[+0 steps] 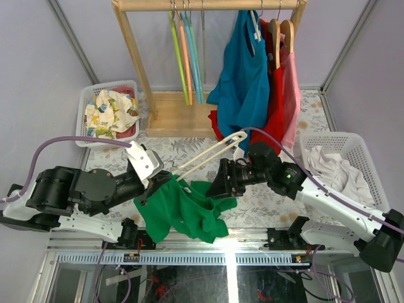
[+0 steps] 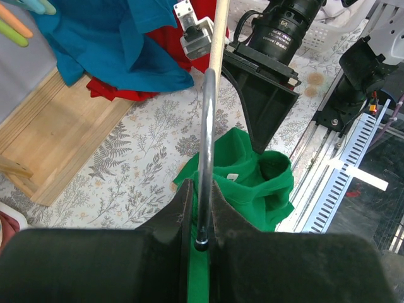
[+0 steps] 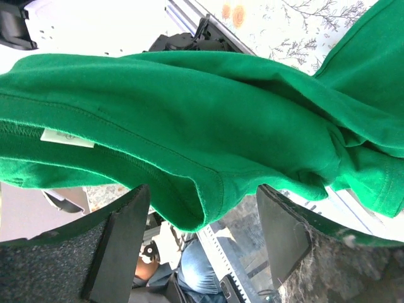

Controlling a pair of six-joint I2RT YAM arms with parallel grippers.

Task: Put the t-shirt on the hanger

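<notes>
T-shirt [image 1: 183, 211] hangs from the left hand above the near edge of the desk [image 1: 268, 203], just under the hanger [image 1: 208, 154]. Left hand [image 2: 201, 211] pinches the fabric by the wire hook [image 2: 204, 126], with the hanger slanting up. Right hand [image 3: 202, 192] is spread, a collar hem fold between its fingers, not clamped. Best move: close on one collar layer only, lift it open, then feed a hanger arm inside.

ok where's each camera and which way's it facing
top external: above and behind, looking down; both arms, bright green fabric t-shirt between.
left wrist: looks along left tool, shut on the t-shirt's fabric by the wire hook of the pale wooden hanger.
right wrist: looks past open right tool at the t-shirt.
shared: the t-shirt, in all three.
</notes>
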